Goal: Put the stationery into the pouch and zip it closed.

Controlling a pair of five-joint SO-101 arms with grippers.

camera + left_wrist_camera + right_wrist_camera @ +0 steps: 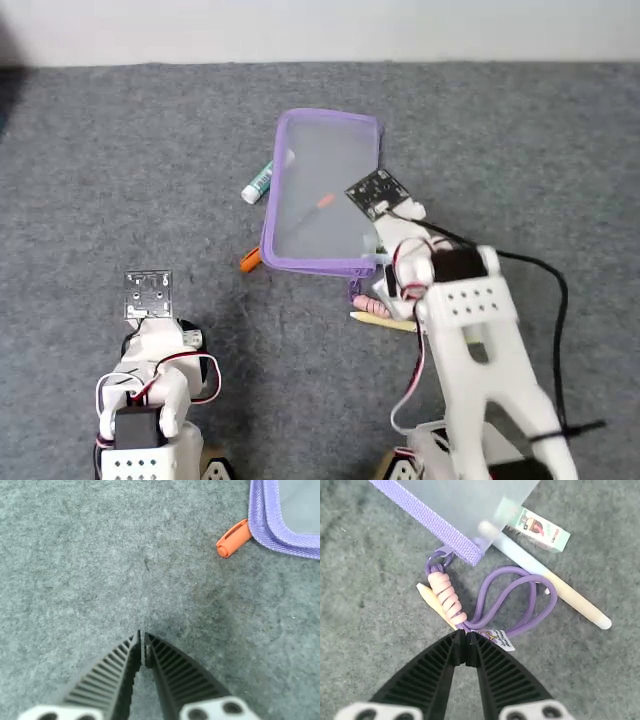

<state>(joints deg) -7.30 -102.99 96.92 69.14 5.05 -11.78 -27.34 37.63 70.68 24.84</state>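
The translucent pouch with purple edging lies flat mid-table, and a thin red-tipped pen shows through it. An orange pen pokes out from under its near left corner, and a white-green tube lies at its left side. At the near right corner hang a pink charm and a purple cord loop. Beside them lie a yellow pencil, a pale pen and a mint eraser box. My right gripper is shut, its tips at the charm's end. My left gripper is shut over bare carpet, short of the orange pen.
Grey carpet covers the whole table. The left arm sits at the near left, the right arm reaches over the pouch's near right corner, and its black cable loops to the right. A small tag lies by the cord.
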